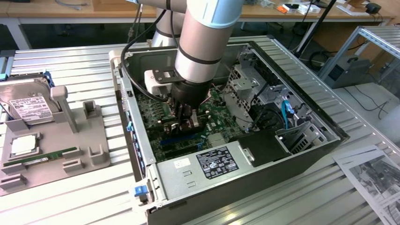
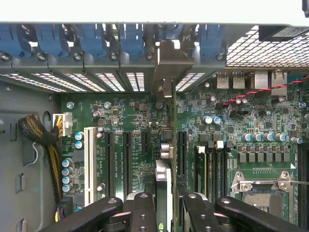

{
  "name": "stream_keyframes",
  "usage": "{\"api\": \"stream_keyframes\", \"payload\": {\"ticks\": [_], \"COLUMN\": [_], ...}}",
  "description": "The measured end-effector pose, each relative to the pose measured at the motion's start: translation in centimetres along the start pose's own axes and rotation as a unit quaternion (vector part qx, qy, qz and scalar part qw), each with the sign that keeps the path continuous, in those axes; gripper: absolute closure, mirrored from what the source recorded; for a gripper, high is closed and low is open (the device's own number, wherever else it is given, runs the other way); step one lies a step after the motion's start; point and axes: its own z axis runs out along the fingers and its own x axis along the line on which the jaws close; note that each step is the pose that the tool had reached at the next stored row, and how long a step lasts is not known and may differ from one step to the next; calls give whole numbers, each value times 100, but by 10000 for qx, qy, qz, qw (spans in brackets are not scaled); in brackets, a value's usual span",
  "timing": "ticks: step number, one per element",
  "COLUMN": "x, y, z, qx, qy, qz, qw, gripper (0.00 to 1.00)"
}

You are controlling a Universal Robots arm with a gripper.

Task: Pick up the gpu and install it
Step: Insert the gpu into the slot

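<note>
Inside the open computer case (image 1: 300,101), the end effector (image 2: 166,205) grips the gpu (image 2: 163,181) edge-on over the motherboard (image 2: 125,116).

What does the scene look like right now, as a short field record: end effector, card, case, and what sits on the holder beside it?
end effector: inside the open computer case, low over the motherboard, closed on the card
card: graphics card held edge-on, upright, above the expansion slots, its bracket toward the rear slot openings
holder: grey tray at the exterior view's left, outside the case
on the holder: hard drive standing, green memory stick standing on its long edge
</note>
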Motion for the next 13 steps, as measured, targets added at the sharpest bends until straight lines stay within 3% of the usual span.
{"api": "stream_keyframes", "payload": {"ticks": [5,9,13], "x": [0,0,0], "y": [0,-1,0], "z": [0,0,0], "qx": [0,0,0], "qy": [0,44,45], "qz": [0,3,3], "qw": [10000,10000,10000], "gripper": [73,73,73]}}
